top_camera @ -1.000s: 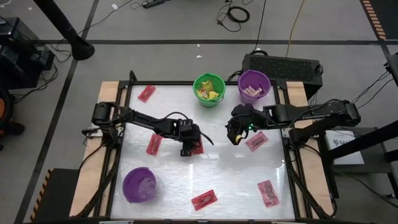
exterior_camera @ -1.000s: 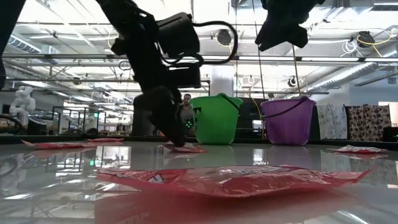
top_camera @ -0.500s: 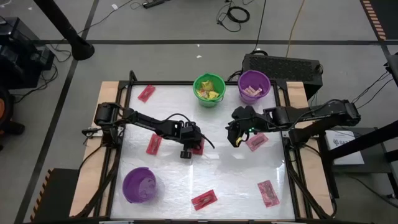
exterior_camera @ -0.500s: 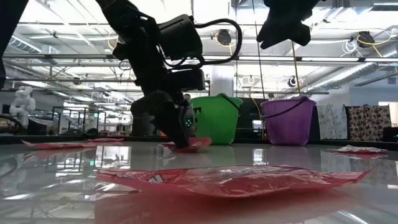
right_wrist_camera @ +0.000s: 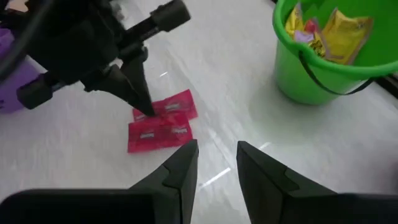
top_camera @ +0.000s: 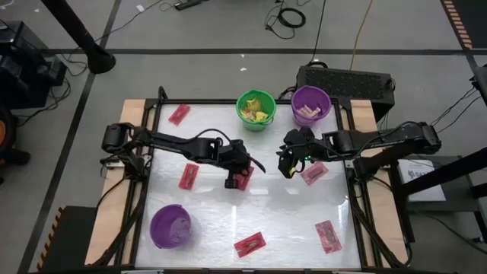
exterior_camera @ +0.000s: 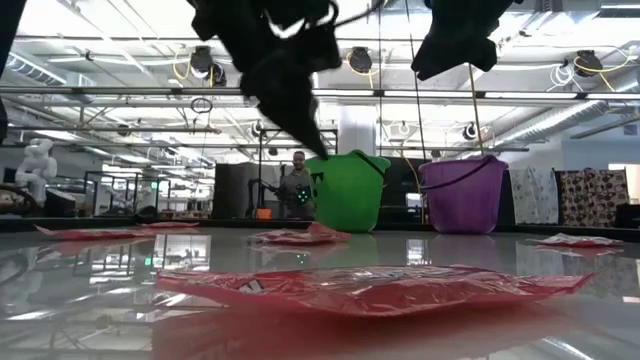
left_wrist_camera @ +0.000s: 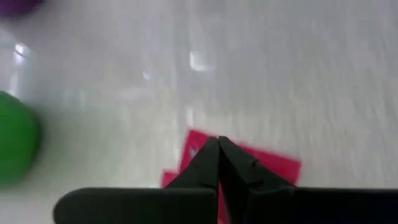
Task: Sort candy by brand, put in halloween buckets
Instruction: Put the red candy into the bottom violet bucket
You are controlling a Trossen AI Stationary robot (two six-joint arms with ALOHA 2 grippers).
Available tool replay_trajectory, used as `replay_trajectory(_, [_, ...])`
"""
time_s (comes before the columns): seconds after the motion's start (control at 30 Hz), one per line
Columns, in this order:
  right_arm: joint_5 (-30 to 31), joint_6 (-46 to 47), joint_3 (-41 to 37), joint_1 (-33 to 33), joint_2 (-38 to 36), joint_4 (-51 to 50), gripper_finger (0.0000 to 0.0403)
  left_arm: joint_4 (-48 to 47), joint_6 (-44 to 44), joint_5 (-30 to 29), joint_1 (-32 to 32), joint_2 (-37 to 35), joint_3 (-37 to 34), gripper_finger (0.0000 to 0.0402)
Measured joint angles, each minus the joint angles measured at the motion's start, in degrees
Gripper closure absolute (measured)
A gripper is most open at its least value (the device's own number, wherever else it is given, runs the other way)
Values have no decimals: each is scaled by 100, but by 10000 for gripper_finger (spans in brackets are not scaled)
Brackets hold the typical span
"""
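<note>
My left gripper (exterior_camera: 308, 140) is shut with nothing in it and hangs well above the table. Under it, near the table's middle, lie two flat red candy packets (right_wrist_camera: 160, 123), touching each other; both rest flat on the table (exterior_camera: 300, 236). My right gripper (right_wrist_camera: 214, 163) hovers open and empty to the right of them, above the table. A green bucket (top_camera: 256, 109) with yellow packets and a purple bucket (top_camera: 310, 105) with tan pieces stand at the far edge. Another purple bucket (top_camera: 170, 226) stands at the near left.
More red packets lie spread out: at the far left (top_camera: 179, 114), left of centre (top_camera: 188, 176), near the front edge (top_camera: 249, 244), at the near right (top_camera: 328, 236) and under my right arm (top_camera: 313, 173). A person stands in the room beyond the table (exterior_camera: 293, 185).
My left gripper has shut at the red packet on the table and then risen, tipping a little. The packet has stayed on the table and has not come up with the fingers.
</note>
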Motion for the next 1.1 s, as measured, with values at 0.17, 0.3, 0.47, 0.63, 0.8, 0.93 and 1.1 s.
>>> replay_trajectory(0.17, [96, -80, 0, -23, 0, 2, 298, 42, -229, -428, 104, 191, 1, 374])
replay_trajectory(0.3, [105, -76, 0, -23, 0, -10, 298, 13, -595, -94, 309, 480, -8, 328])
replay_trajectory(0.47, [106, -85, 0, -23, 0, -48, 298, 78, -571, -15, 382, 630, -8, 248])
replay_trajectory(0.63, [106, -87, 0, -23, 0, -68, 298, 159, -585, 119, 504, 860, -6, 183])
replay_trajectory(0.8, [119, -87, 0, -23, 17, -104, 298, 204, -740, 474, 635, 1249, 7, 163])
replay_trajectory(0.93, [121, -72, 0, -23, 20, -116, 298, 248, -612, 1061, 745, 1369, 21, 174])
replay_trajectory(1.1, [121, -71, 0, -23, 20, -118, 298, 359, -560, 1208, 748, 1343, 5, 271])
